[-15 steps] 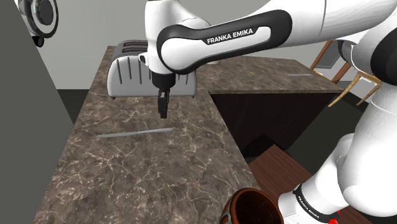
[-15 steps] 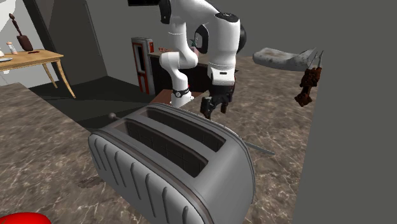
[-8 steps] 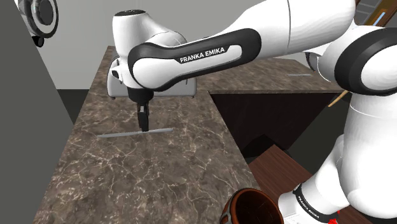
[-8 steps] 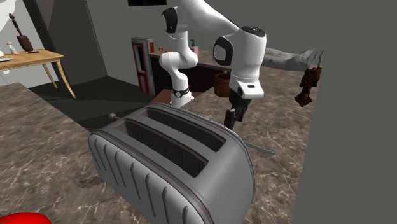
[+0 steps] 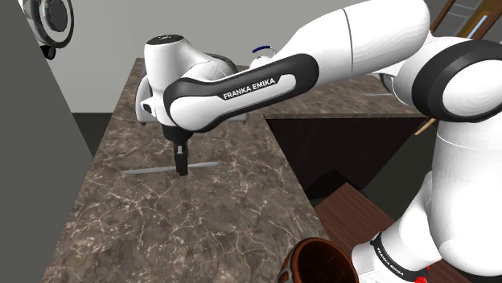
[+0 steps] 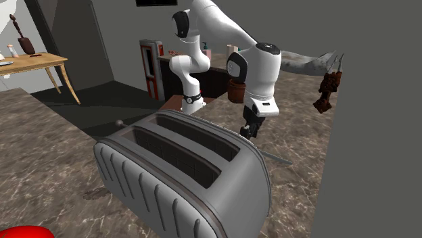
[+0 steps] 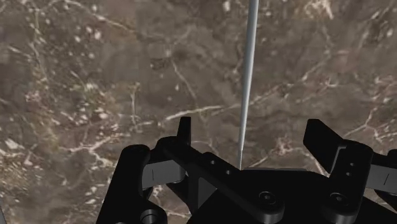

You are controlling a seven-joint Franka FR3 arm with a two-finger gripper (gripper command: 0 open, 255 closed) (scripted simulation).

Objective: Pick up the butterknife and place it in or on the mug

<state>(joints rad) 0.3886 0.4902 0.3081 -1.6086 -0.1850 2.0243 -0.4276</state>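
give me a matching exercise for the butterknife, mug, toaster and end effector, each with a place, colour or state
1 butterknife
2 mug
3 toaster
4 end effector

a brown, at the shoulder view's lower edge
b black, open, a finger each side of the butterknife
c thin, grey, flat on the marbled counter
d grey, two slots on top

Pairs: 1-c, 2-a, 3-d, 4-b

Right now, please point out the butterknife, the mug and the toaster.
butterknife (image 7: 247, 83), wrist view, middle of its length.
mug (image 6: 235, 91), second exterior view, outer wall.
toaster (image 6: 155, 189), second exterior view, ribbed side.
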